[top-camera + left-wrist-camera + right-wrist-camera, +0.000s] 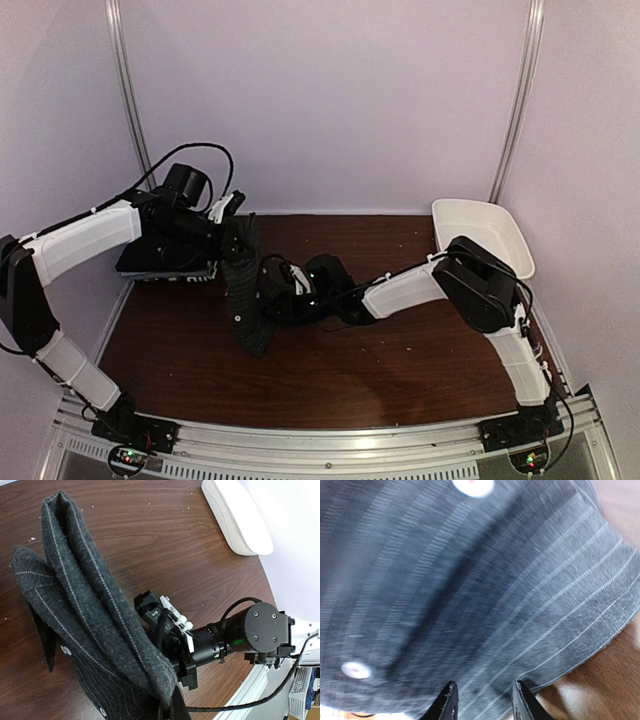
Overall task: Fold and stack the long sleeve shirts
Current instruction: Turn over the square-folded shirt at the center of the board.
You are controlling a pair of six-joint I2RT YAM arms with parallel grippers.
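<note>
A charcoal pinstriped shirt (250, 300) hangs folded lengthwise from my left gripper (238, 228), its lower end resting on the brown table (400, 350). In the left wrist view the shirt (85, 615) fills the left side and gathers at the bottom edge, hiding the left jaws. My right gripper (278, 290) is against the shirt's right side. In the right wrist view its gripper (485, 696) stands open, tips apart against the pinstriped cloth (470, 590) with white buttons. A second dark shirt (165, 262) lies folded flat at the far left.
A white plastic tub (480, 235) stands at the back right corner and also shows in the left wrist view (235, 515). White walls close in the back and sides. A metal rail (330, 440) runs along the near edge.
</note>
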